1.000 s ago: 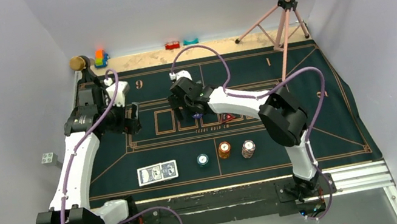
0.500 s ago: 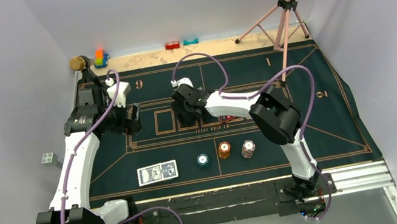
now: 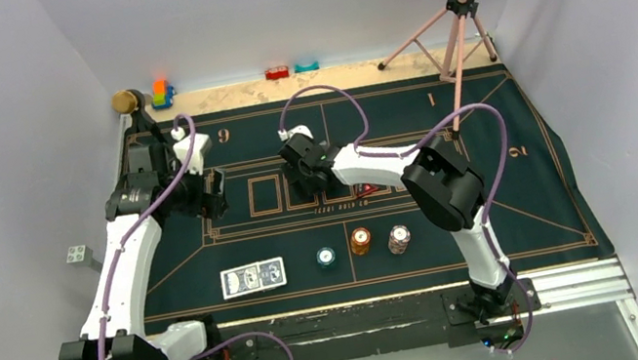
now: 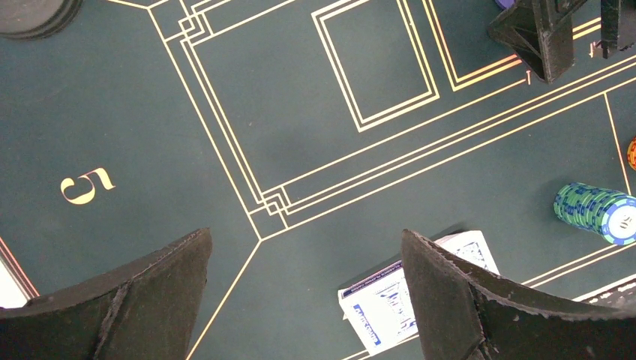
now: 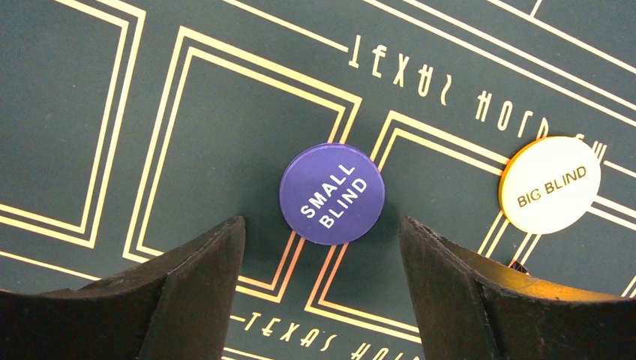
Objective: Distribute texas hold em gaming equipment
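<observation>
Hovering my right gripper (image 5: 321, 229), jaws apart, over small blind (image 5: 332, 193); big blind (image 5: 551, 184) beside. Also apart, empty: left gripper (image 4: 306, 238). Undealt, I judge: cards (image 3: 253, 277), chips (image 3: 360, 240); most work left.

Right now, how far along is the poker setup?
Little looks done: the cards and three chip stacks sit together near the arms. In hand: nothing, but the open right end effector is lined up over the small blind disc. The left end effector is open, empty. The big blind disc awaits too.
</observation>
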Robot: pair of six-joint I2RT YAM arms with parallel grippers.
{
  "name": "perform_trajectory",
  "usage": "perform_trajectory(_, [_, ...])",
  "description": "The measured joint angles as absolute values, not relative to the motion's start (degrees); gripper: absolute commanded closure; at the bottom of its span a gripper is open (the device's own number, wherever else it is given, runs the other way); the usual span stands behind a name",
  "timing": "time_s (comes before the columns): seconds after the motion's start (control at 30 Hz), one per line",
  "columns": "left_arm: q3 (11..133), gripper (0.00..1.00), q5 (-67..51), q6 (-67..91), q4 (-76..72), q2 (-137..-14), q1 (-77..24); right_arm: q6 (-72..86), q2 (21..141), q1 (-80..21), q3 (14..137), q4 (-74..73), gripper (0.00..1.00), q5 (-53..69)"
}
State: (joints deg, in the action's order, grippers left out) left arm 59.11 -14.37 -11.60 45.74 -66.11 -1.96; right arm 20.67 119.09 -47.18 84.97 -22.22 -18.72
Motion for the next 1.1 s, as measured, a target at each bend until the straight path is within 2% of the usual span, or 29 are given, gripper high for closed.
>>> perform_trajectory(0.3, [59.05, 0.0, -11.6, -11.68, 44.18, -64.29, -1.96, 20.78, 119.2, -47.35, 87.35, -25.69, 0.34, -13.96])
perform_trajectory(0.53, [58.43, 0.0, -7.38, -12.19, 42.02, -64.18, -1.96, 20.08, 123.79, -51.81, 96.73, -29.85, 0.39, -9.39])
perform_trajectory(0.83, [54.39, 0.0, -5.96, -13.06, 39.24, -62.0, -1.96, 20.01, 126.74, -60.53, 101.6, -32.58, 0.38, -5.15])
perform_trajectory(1.1, [54.35, 0.0, -6.48, -12.8, 38.46, -61.39, -1.96, 19.88, 123.59, -59.05, 100.88, -32.67, 0.31, -6.68])
